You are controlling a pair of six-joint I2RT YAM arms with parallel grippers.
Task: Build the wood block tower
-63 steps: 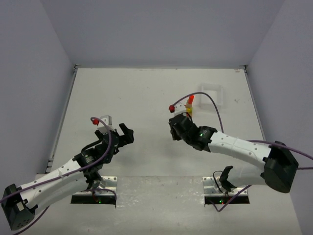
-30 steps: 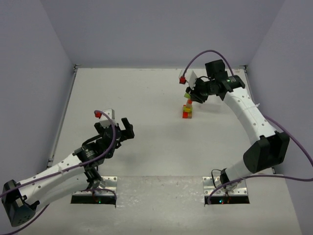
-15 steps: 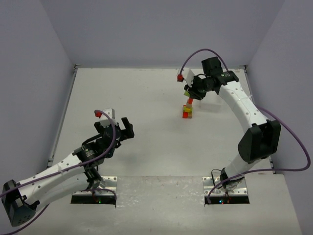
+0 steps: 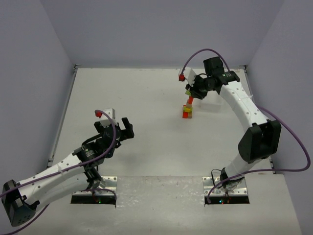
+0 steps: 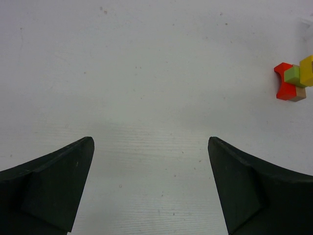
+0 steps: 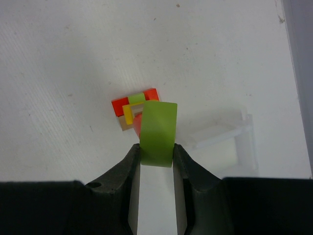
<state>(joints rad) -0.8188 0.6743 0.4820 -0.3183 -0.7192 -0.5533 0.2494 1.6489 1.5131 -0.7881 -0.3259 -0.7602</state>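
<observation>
Tower (image 4: 187,112) stands right of centre in the top view, red and yellow stacked, cap not yet on. Right gripper (image 6: 156,152) pinches the green block (image 6: 157,132) just above it (nearly lined up, I'd judge). Left gripper (image 5: 149,147), lower left, gapes wide and empty.
</observation>
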